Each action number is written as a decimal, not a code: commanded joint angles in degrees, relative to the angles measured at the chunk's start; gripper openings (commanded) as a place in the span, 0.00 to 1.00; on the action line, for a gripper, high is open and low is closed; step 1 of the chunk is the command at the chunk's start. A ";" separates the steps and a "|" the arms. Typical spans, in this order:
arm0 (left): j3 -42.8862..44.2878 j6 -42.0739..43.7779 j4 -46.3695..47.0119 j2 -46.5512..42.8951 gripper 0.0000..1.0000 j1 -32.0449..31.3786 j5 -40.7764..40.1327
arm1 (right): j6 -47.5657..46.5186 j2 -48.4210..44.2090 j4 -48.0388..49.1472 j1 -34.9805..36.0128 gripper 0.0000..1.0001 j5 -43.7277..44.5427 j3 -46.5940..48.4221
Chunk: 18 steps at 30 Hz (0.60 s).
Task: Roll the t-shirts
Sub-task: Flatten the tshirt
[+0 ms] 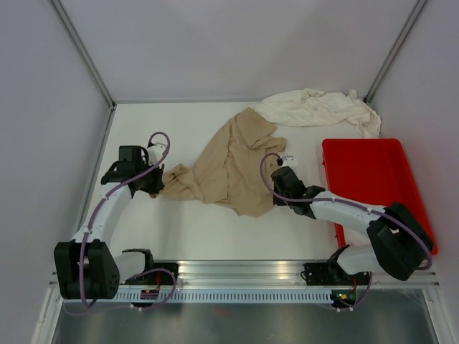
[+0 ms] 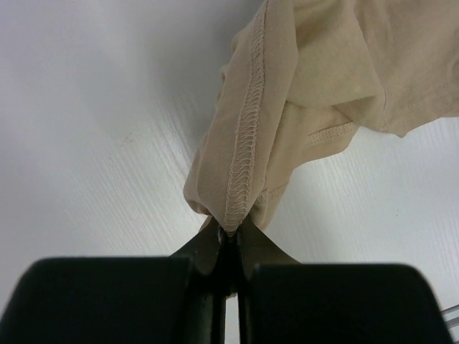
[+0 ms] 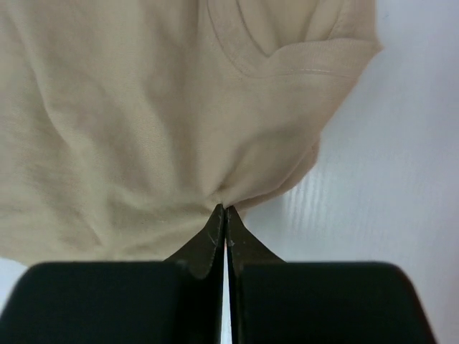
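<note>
A tan t-shirt [image 1: 229,161] lies crumpled in the middle of the white table, stretched between both grippers. My left gripper [image 1: 159,183] is shut on its left end, pinching a stitched hem [image 2: 240,193] between the fingertips. At the shirt's right edge my right gripper [image 1: 276,188] is shut on a pinch of the tan fabric [image 3: 143,143], which puckers at the tips. A cream-white t-shirt [image 1: 319,109] lies bunched at the back right, apart from both grippers.
A red plastic tray [image 1: 373,183] stands at the right, just beside the right arm. Grey walls with metal posts close in the table on three sides. An aluminium rail [image 1: 244,272] runs along the near edge.
</note>
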 commanded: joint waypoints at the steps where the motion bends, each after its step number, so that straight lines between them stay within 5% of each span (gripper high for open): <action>1: 2.36 2.82 -1.90 -3.53 0.02 1.26 -0.53 | -2.76 -9.06 -4.83 0.06 0.00 6.42 3.88; 9: 8.86 2.83 -8.75 -8.63 0.02 1.44 1.58 | -10.14 -26.82 -19.62 0.33 0.00 10.21 18.29; 18: 12.73 2.56 -14.38 -12.15 0.02 1.44 4.39 | -13.40 -26.05 -26.31 0.24 0.00 3.45 30.79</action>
